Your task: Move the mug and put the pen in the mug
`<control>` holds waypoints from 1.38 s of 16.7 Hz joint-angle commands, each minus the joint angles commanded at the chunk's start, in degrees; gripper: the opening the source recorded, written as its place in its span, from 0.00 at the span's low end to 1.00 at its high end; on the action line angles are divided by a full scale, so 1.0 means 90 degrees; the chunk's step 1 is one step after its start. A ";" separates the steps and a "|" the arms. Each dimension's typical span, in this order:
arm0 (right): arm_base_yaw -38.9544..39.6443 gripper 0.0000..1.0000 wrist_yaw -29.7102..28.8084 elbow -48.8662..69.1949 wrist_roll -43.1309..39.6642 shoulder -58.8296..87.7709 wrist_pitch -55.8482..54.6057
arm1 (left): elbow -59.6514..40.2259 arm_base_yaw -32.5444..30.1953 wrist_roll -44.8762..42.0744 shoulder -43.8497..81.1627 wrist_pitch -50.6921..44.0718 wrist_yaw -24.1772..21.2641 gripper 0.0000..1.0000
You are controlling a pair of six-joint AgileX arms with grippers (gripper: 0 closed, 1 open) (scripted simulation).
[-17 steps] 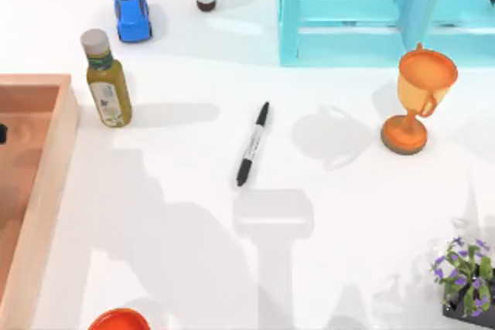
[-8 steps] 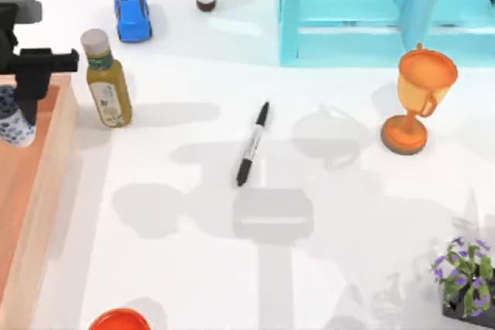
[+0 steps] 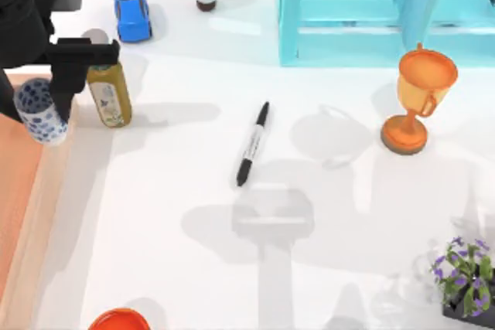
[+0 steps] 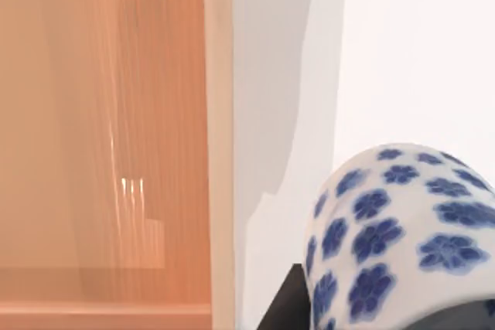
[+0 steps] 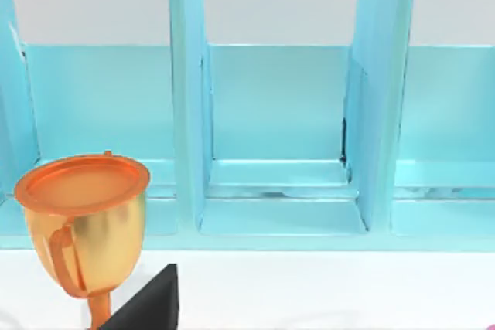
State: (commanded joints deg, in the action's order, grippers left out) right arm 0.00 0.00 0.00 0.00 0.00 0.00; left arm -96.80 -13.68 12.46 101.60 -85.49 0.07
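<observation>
Moved: left arm has swung in from the top view's left edge toward the table; mug rides with it, off the wooden tray side and now over the tray's rim.
Top view, left gripper [image 3: 54, 90]: clamped on the mug [image 3: 41, 110], carried tilted, just beside the olive bottle [image 3: 107, 83].
Top view, pen [image 3: 253, 144]: lies flat mid-table, well apart from the mug, cap end pointing toward the teal shelf [image 3: 348, 13].
Top view, step advice: my read is mug transport; swing clear of the bottle, set it upright on open table near the pen, mouth up.
Top view, bystanders: blue toy car [image 3: 132, 15], orange trophy cup [image 3: 419, 98], red bowl [image 3: 118, 321], potted plant [image 3: 466, 274].
Left wrist view, mug: glossy white porcelain look, blue flower print, rounded wall; dark finger against it.
Left wrist view, wooden tray [image 4: 219, 113]: pale smooth wood, straight rim.
Right wrist view, right arm: parked facing the shelf and the shiny trophy cup; dark finger tip visible, open or closed I cannot tell.
</observation>
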 joint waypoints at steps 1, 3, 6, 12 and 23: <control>0.0000 1.00 0.0000 0.0000 0.0000 0.0000 0.0000 | 0.0000 0.0000 0.0000 0.0000 0.0000 0.0000 0.00; 0.0000 1.00 0.0000 0.0000 0.0000 0.0000 0.0000 | 0.0036 0.0010 0.0004 0.0055 0.0037 -0.0002 0.00; 0.0000 1.00 0.0000 0.0000 0.0000 0.0000 0.0000 | 0.0229 -0.0304 0.0313 0.0330 0.0463 0.0003 0.00; 0.0000 1.00 0.0000 0.0000 0.0000 0.0000 0.0000 | 0.0725 -0.1149 0.1123 0.1069 0.1833 0.0016 0.00; 0.0000 1.00 0.0000 0.0000 0.0000 0.0000 0.0000 | 0.1389 -0.1206 0.1179 0.1329 0.2770 0.0015 0.00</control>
State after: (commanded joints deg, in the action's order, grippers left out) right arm 0.00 0.00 0.00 0.00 0.00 0.00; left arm -84.30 -24.53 23.08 113.57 -60.55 0.21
